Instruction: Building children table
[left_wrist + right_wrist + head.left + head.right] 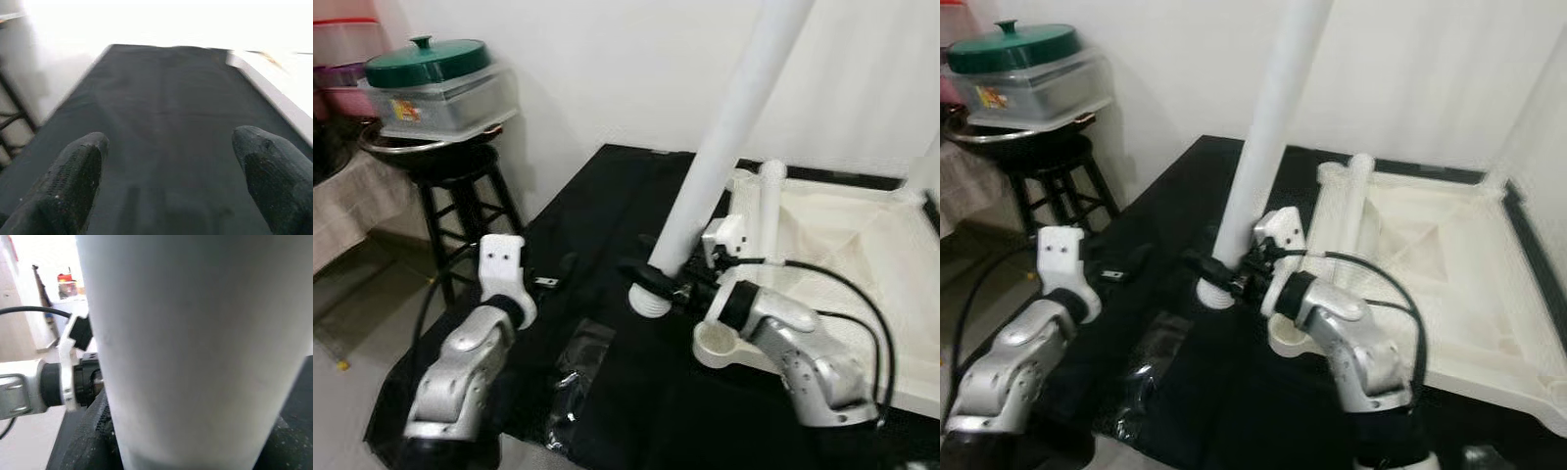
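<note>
Nearest the camera, a clear plastic bag (576,377) lies crumpled on the black mat (607,225) between the two silver arms. Over on the left, the left gripper (171,176) hovers well above that mat, its black fingers (73,181) spread wide apart with nothing between them. On the right, it's all action: the right gripper (651,277) is clamped around the white table leg (724,137) low down, just above its ribbed end (649,301), which hangs above the mat. The leg leans, rising up and away out of the top of the picture. In the right wrist view the leg (195,347) looms huge between the dark fingers (93,440). Just beside the right forearm sits the round corner socket (717,343) of the upturned white tabletop (862,255), which lies flat on the mat, with another short white leg (771,211) lying along its left edge. Farther back on the left, a black stool (460,191) carries a clear container with a green lid (429,61), against the white wall (607,69).
</note>
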Motion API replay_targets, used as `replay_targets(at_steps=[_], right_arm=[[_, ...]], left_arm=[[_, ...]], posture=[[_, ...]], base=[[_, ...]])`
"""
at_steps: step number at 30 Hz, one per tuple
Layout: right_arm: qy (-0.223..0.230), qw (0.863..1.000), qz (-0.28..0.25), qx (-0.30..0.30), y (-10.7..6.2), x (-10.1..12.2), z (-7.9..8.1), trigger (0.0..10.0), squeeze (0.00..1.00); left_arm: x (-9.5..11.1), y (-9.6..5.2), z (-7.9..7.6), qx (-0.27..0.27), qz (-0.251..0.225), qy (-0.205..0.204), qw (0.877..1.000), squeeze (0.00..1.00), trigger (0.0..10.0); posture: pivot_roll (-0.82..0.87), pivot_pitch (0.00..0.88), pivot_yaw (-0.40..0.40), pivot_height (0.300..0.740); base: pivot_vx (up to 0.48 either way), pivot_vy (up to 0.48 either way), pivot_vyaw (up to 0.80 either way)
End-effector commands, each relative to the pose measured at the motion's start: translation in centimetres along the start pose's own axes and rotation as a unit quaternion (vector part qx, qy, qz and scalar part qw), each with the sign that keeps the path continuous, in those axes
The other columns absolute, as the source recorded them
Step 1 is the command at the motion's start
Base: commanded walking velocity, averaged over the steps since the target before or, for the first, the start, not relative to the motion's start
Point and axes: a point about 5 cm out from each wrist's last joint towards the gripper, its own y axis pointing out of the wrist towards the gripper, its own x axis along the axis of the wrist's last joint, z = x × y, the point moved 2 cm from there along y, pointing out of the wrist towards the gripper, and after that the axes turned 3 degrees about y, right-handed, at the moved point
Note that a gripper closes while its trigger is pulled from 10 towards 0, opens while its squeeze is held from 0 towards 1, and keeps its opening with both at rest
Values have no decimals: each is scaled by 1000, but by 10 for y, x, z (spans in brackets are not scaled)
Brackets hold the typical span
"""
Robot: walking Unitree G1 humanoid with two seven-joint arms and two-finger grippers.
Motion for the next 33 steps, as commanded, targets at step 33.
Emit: replay_targets(at_steps=[33], right_arm=[[-60,995,64,51,-4,-11,4,10000,0]], left_arm=[[-18,-31,18,57,18,46,997,0,10000]], posture=[[-20,58,24,740]], base=[[0,0,-509]])
